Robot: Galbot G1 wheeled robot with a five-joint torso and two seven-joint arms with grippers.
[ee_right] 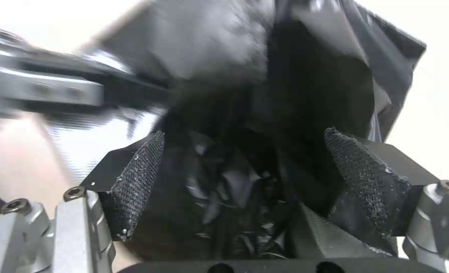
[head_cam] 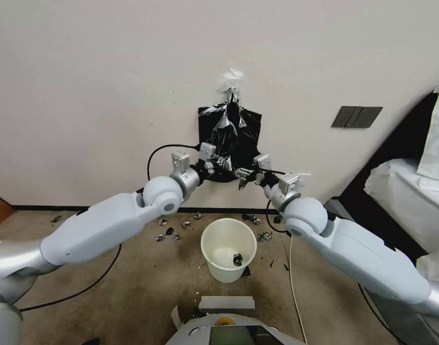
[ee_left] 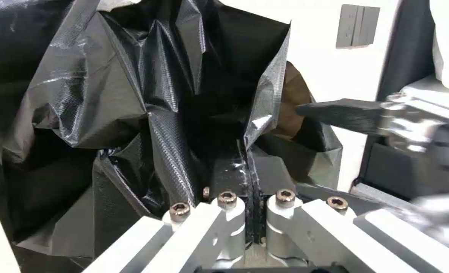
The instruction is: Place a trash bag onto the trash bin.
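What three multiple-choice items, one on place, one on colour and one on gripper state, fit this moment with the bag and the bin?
1. Where is the trash bin?
A. on the floor below the two grippers
B. hung on the wall
C. held by the right arm

2. What colour is the trash bag?
A. white
B. black
C. blue

3. How do the grippers stand?
A. both open
B. both shut
C. left gripper shut on the bag, right gripper open

Key: 1 A, the bin stands on the floor by the wall; 2 B, glossy black plastic; 3 C, the left fingers pinch a fold, the right pads stand apart around the plastic.
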